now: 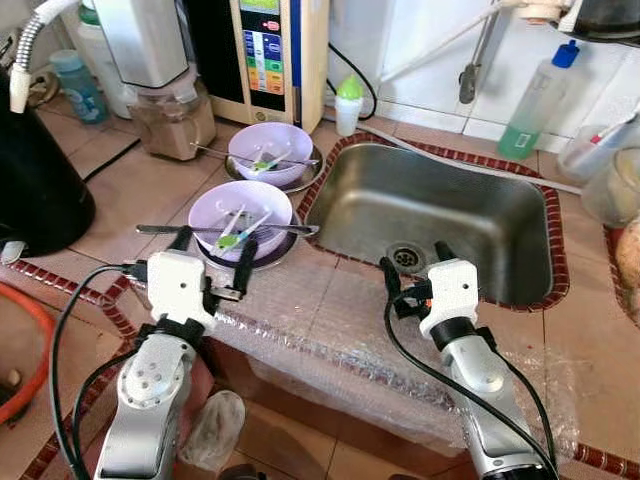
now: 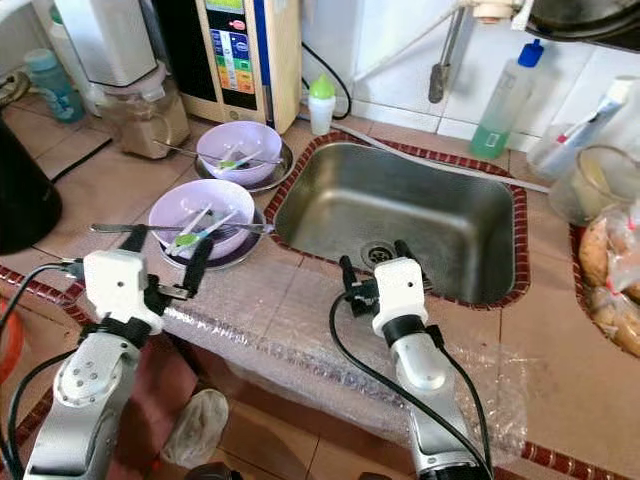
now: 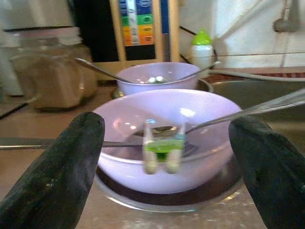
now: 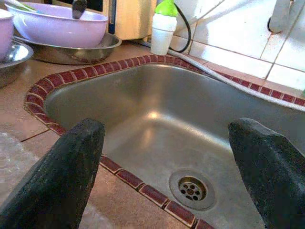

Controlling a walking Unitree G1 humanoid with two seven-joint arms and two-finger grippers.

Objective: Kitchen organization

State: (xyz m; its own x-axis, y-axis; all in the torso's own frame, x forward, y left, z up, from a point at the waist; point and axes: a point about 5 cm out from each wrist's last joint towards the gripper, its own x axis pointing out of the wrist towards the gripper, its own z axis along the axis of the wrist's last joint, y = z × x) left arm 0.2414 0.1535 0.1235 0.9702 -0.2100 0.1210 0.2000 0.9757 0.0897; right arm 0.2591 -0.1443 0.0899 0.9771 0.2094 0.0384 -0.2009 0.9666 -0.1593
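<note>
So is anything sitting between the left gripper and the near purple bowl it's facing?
Nothing visible does. The left gripper is open, its fingers short of the near purple bowl, with bare counter between. Utensils rest across the bowl's rim, and it sits on a metal plate.

Bright, even daylight, soft shadows; mild glare on the steel sink (image 1: 440, 215) basin and white wall tiles (image 1: 420, 50); head views sharp, edges bowed; left wrist view soft, near bowl (image 3: 167, 138) and black fingers (image 3: 57, 176) blurred.
</note>
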